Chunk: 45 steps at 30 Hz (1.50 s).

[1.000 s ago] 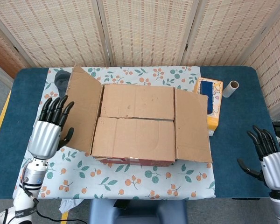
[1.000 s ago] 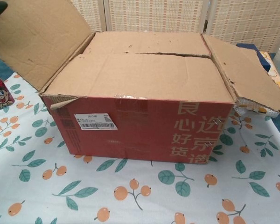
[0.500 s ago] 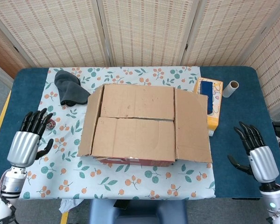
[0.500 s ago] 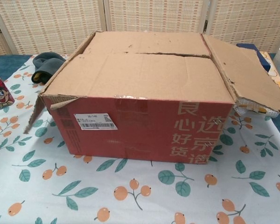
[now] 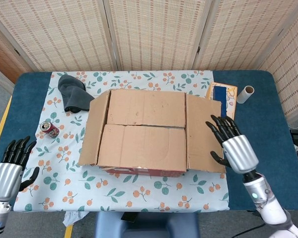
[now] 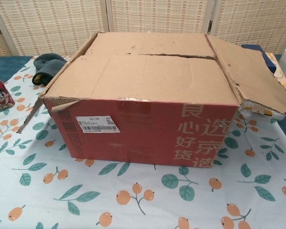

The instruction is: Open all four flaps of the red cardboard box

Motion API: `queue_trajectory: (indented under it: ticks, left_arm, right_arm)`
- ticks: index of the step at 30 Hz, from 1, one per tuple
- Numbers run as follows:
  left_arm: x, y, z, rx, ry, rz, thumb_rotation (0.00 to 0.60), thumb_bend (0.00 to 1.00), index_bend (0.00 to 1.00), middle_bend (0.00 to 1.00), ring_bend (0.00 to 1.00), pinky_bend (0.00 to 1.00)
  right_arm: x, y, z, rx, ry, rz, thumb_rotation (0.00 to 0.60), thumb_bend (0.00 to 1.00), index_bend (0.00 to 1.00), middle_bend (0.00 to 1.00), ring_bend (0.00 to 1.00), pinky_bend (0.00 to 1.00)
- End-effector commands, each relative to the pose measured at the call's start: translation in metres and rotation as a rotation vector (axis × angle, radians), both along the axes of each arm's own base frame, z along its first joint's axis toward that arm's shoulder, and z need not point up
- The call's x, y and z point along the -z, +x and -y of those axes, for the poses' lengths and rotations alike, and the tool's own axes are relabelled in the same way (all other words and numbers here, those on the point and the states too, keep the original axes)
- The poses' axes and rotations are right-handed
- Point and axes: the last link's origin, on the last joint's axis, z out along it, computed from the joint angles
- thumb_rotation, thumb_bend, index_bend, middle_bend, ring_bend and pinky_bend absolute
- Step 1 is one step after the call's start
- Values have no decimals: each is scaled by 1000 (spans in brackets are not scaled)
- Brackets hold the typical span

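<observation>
1. Red cardboard box point(image 5: 141, 141) sits in the middle of the fruit-patterned tablecloth point(image 5: 149, 191) on the blue table point(image 5: 265, 94), in the same spot as a second ago.
2. Its left flap point(image 5: 93, 129), which stood raised a second ago beside the left hand, now hangs folded outward and down over the box's left side; in the chest view only its lower edge point(image 6: 31, 114) shows past the corner.
3. The right flap point(image 5: 203, 131) lies spread outward as before, and the two middle flaps point(image 5: 144, 126) remain flat and closed across the top.
4. The left hand point(image 5: 10, 168) has dropped away to the near left edge of the table, well apart from the box, fingers apart and holding nothing.
5. The right hand point(image 5: 233, 146) has moved in from the far right and now hovers at the outer edge of the right flap, fingers spread and empty; whether it touches the cardboard cannot be told.
6. With the flap down, a dark grey cloth point(image 5: 74, 94) and a red can point(image 5: 50, 130) show left of the box.
</observation>
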Motion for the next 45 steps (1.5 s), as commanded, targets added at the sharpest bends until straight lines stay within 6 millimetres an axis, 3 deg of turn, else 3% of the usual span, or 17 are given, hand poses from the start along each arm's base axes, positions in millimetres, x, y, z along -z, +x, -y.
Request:
queue_trajectory:
  ticks: [1,9,17,26,39,45]
  left_arm:
    - [1,-7,7,-6,-2,19,600,464,0,0,0,0]
    - [-6,-18,9,-12,0,77,600,463,0,0,0,0]
    - [-14,-21,8,-10,1,100,600,463,0,0,0,0]
    - [-17,-25,6,-26,23,98,600,464,0,0,0,0]
    - [-20,-26,4,-28,23,110,600,463,0,0,0,0]
    - [-21,-27,2,-30,26,112,600,463,0,0,0,0]
  right_arm:
    - [17,33,26,-34,17,-1,600,335,0,0,0,0]
    - [50,58,60,-37,39,-12,600,335,0,0,0,0]
    - [68,68,83,-32,12,-25,600,335,0,0,0,0]
    - [84,72,101,-8,28,-38,600,335,0,0,0,0]
    - [101,71,110,6,48,-70,600,335,0,0,0,0]
    - [106,73,125,19,31,-75,600,335,0,0,0,0]
